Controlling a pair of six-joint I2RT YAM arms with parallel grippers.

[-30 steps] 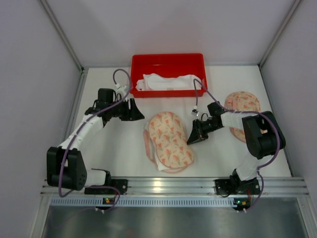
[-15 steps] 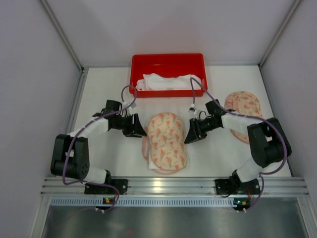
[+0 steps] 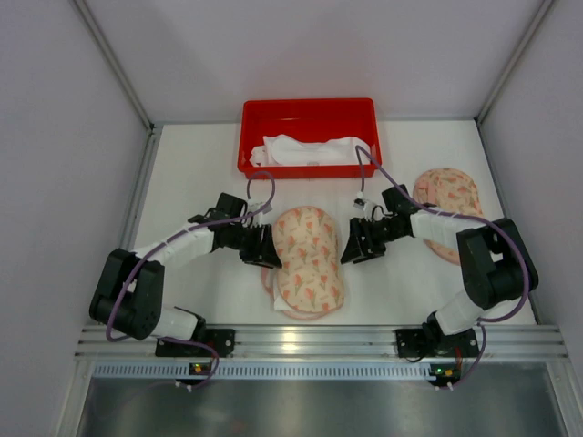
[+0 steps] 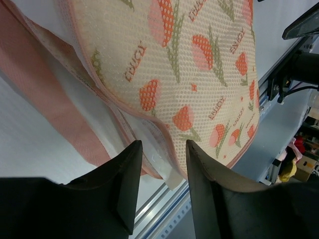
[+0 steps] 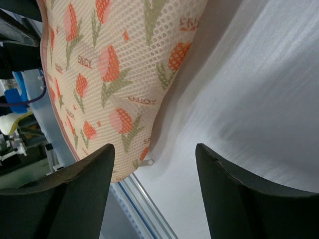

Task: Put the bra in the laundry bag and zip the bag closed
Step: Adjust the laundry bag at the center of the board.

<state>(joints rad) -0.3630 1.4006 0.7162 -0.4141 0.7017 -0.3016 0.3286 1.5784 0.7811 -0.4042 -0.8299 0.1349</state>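
**Bag flat at desk centre, one gripper on each side**

Bag (image 3: 308,255): a mesh pouch printed with red and pink tulips. It lies flat on the white desk (image 3: 191,173), towards the near edge and between the two grippers.

Pink fabric (image 3: 270,273) shows from under the bag's left and near edges. In the left wrist view this pink fabric (image 4: 45,99) forms a band below the bag (image 4: 189,64), with a white layer between the two. Whether it is the bra cannot be told.

Left gripper (image 3: 260,246): positioned at the bag's left edge. In its own view the left gripper (image 4: 163,149) has its jaws parted by a narrow gap, and the layered edge of the bag lies in line with that gap. Contact with the fabric cannot be confirmed.

Right gripper (image 3: 357,248): positioned just beside the bag's right edge. In its own view the right gripper (image 5: 153,152) has its jaws spread wide and holds nothing. The bag (image 5: 109,64) lies ahead to one side, with a small metal tab (image 5: 146,162) at its edge.

Patterned piece (image 3: 446,191): same tulip print, located at the right of the desk, partly under the right arm.

Bin (image 3: 310,109): red, at the far edge, centre. It contains a white cloth (image 3: 305,150).
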